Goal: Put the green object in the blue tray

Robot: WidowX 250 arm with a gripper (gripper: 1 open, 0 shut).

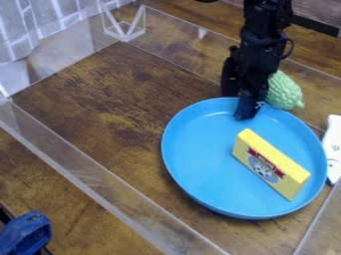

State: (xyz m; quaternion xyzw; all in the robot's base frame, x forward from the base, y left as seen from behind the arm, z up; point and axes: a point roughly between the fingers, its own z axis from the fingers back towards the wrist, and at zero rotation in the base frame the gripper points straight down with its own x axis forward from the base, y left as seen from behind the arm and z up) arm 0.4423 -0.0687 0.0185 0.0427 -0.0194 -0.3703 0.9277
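A dark wooden table fills most of the view and is bordered by clear acrylic walls along its edges. On its right half the blue tray is laid flat, a round shallow plate with a low rim, the largest item on the surface. A yellow rectangular block with a printed label is seen lying inside the tray, toward its right side, set at a slant.

A black robot arm is lowered from the top edge of the picture, and its gripper is positioned at the far rim of the tray, with the tips over or just inside that rim. Whether the fingers are spread or closed cannot be told, since they appear only as one dark mass; nothing can be made out between them.

The green object, a small pale-green knobbly lump, is found on the table outside the tray, just beyond its far rim and immediately to the right of the gripper, touching or nearly touching the arm's side. A white item is partly visible at the right edge, and a blue thing is cut off at the lower left corner.
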